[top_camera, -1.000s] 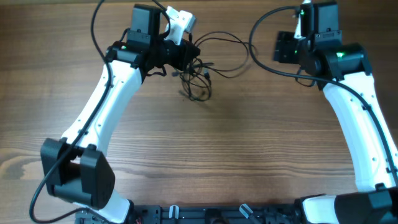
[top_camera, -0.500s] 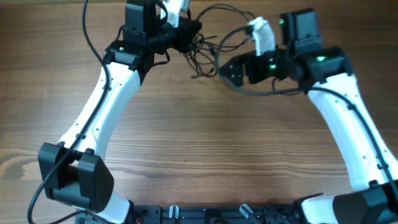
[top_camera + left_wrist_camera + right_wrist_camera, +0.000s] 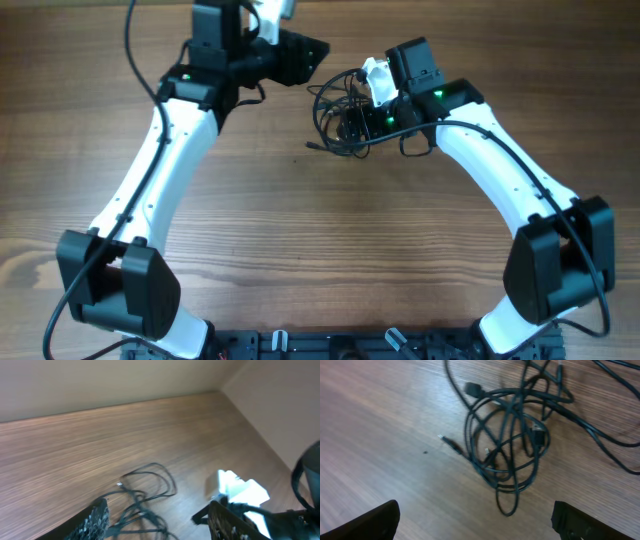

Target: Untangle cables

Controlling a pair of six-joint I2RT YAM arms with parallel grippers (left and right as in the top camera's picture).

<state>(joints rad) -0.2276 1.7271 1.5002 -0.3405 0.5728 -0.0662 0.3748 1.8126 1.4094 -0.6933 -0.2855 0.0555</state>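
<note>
The cables (image 3: 328,112) are thin black wires heaped in a loose tangled coil (image 3: 510,445) on the wooden table, with a small plug end (image 3: 451,444) sticking out to the left. My right gripper (image 3: 475,530) hovers open right above the coil, both fingers wide apart and nothing between them; in the overhead view this right gripper (image 3: 352,126) covers part of the bundle. My left gripper (image 3: 305,52) is up and to the left of the coil, open. In the left wrist view, loose cable loops (image 3: 145,492) lie below its gripper (image 3: 160,527), touching neither finger.
Wooden tabletop (image 3: 320,240) all round. The table's far edge meets a pale wall (image 3: 125,380) close behind the left gripper. The right arm's white wrist part (image 3: 240,491) sits just right of the left gripper. Thick arm cables arch above both wrists.
My left gripper opened, let the cables go and drew back towards the far edge. My right arm swung left from the far right, opened fully and now hangs over the coil.
</note>
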